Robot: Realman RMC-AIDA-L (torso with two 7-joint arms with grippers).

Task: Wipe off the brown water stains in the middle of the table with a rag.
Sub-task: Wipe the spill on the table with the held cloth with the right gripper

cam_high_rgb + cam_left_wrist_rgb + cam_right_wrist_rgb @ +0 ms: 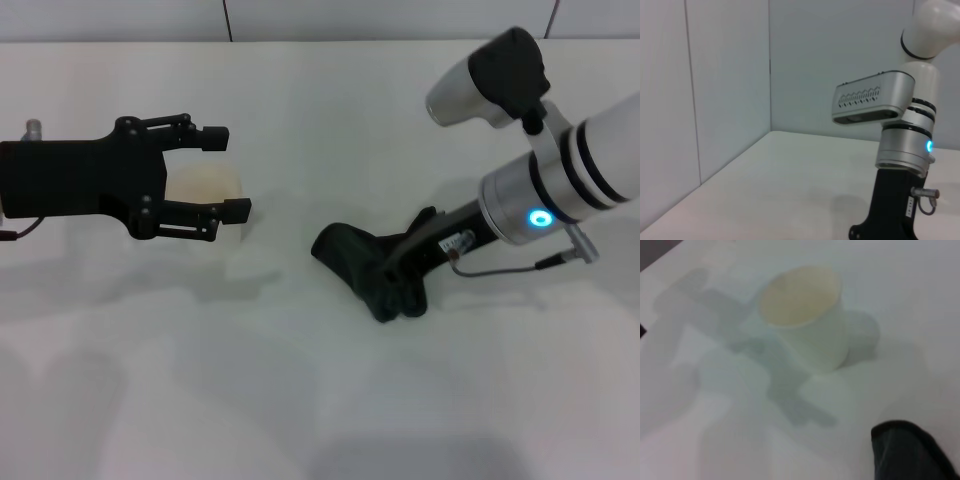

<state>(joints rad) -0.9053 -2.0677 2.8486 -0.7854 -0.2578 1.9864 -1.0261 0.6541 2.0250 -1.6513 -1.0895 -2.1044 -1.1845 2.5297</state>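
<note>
Right hand (400,275) down low on the white worktop (300,400), pressed into the black rag (362,262), fingers buried in its folds. Left hand (225,172) hovering well apart from the rag, fingers spread wide, high above a whitish cup (205,190) on the worktop. No brown stain discernible around the rag.
</note>
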